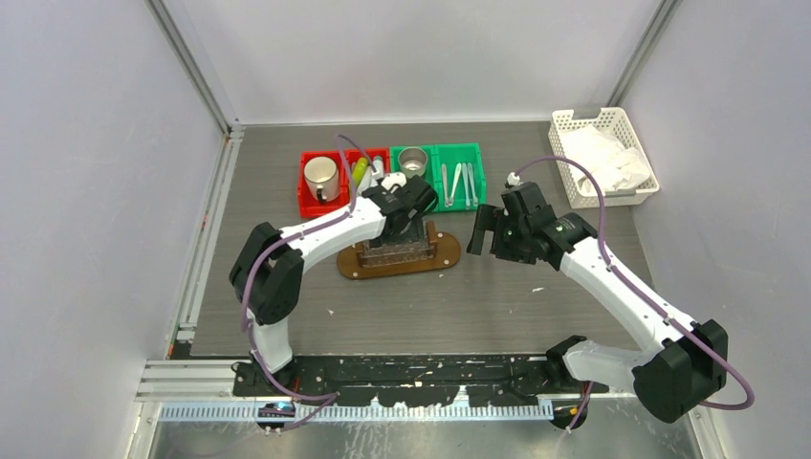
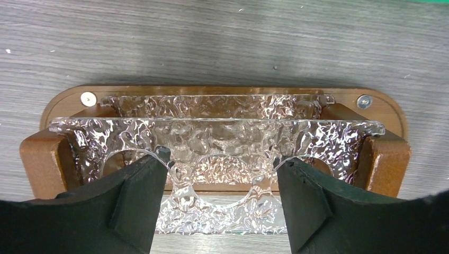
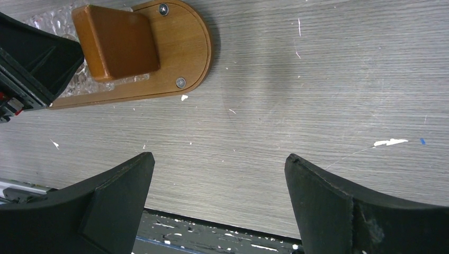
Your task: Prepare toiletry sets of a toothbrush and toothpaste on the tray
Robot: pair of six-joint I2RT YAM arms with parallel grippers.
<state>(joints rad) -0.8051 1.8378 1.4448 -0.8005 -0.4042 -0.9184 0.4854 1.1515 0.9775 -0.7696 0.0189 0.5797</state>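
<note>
- I see the left jaws spread wide over the tray [image 2: 66,103], holding nothing.
- Right jaws wide above the bench [image 3: 317,79], right of tray.
- Toothbrushes [image 1: 457,184] behind tray, in green bin [image 1: 442,153].

Top view high at the near edge, looking down over the whole worktop [image 1: 430,316], left wrist view close above the wooden tray [image 2: 222,91], facing down, right wrist view low over worktop, tray's end shared upper left.

Red bin [image 1: 308,206]: far left, white mug [image 1: 320,176] inside
Green bin [image 1: 430,167]: far middle, second cup [image 1: 412,160]
White basket [image 1: 591,116]: far right corner
</note>
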